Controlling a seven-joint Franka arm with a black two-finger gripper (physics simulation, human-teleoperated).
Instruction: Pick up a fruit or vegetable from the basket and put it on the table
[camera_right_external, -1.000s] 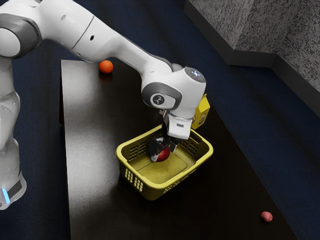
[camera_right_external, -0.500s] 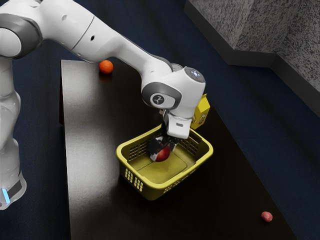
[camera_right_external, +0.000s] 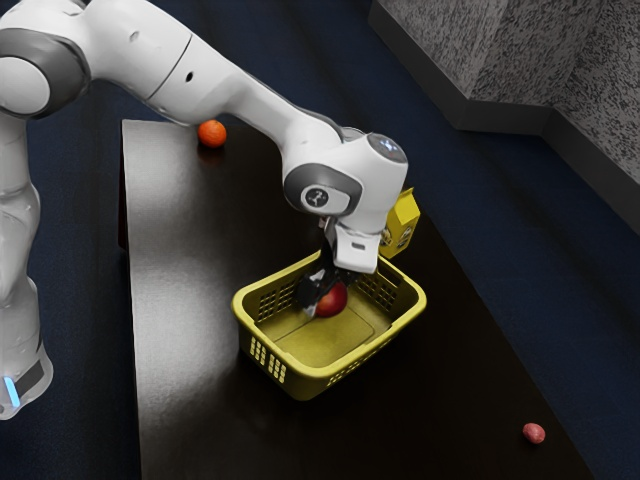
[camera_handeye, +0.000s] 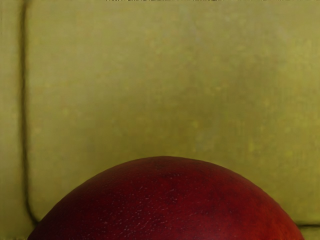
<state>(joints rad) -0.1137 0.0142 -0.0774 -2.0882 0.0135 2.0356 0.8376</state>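
My gripper (camera_right_external: 328, 294) reaches down inside the yellow basket (camera_right_external: 310, 376), shut on a round red fruit (camera_right_external: 333, 301). One finger shows at the fruit's side nearer the exterior view's left; the other is largely hidden. The fruit hangs a little above the basket floor, still below the rim level. In the wrist view the dark red, speckled top of the fruit (camera_handeye: 170, 200) bulges large at the lower edge, with the yellow basket floor (camera_handeye: 160, 90) beyond it.
A yellow carton (camera_right_external: 402, 222) stands just behind the basket. An orange (camera_right_external: 212, 134) lies at the table's far end, and a small pink item (camera_right_external: 534, 433) near its edge at the exterior view's lower right. Dark tabletop (camera_right_external: 200, 400) surrounds the basket.
The red fruit has shifted slightly up and toward the exterior view's right, together with my fingers. The basket, carton and orange have stayed put.
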